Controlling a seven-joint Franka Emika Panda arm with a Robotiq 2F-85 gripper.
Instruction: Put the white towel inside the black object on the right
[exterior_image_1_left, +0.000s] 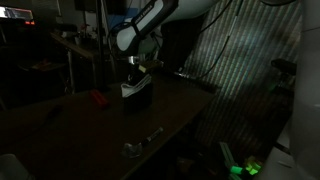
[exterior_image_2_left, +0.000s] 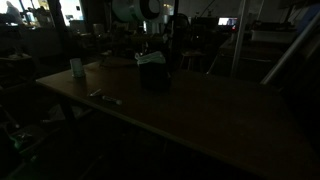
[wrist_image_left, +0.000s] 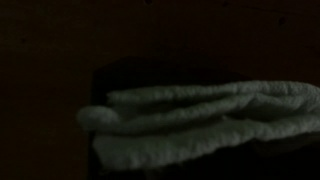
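The scene is very dark. The white towel (exterior_image_1_left: 130, 88) lies bunched at the top of the black object (exterior_image_1_left: 139, 99), a box standing on the table; both also show in an exterior view, the towel (exterior_image_2_left: 150, 58) on the black object (exterior_image_2_left: 155, 74). My gripper (exterior_image_1_left: 134, 70) hangs directly above the towel, at or just over it. In the wrist view the folded towel (wrist_image_left: 200, 115) fills the lower half over a dark opening, and my fingers cannot be made out, so their state is unclear.
A red item (exterior_image_1_left: 98, 98) lies on the wooden table (exterior_image_1_left: 90, 125) beside the box. A small metal piece (exterior_image_1_left: 140, 146) lies near the table's edge, also seen in an exterior view (exterior_image_2_left: 105, 97). A pale cup (exterior_image_2_left: 77, 68) stands at one end.
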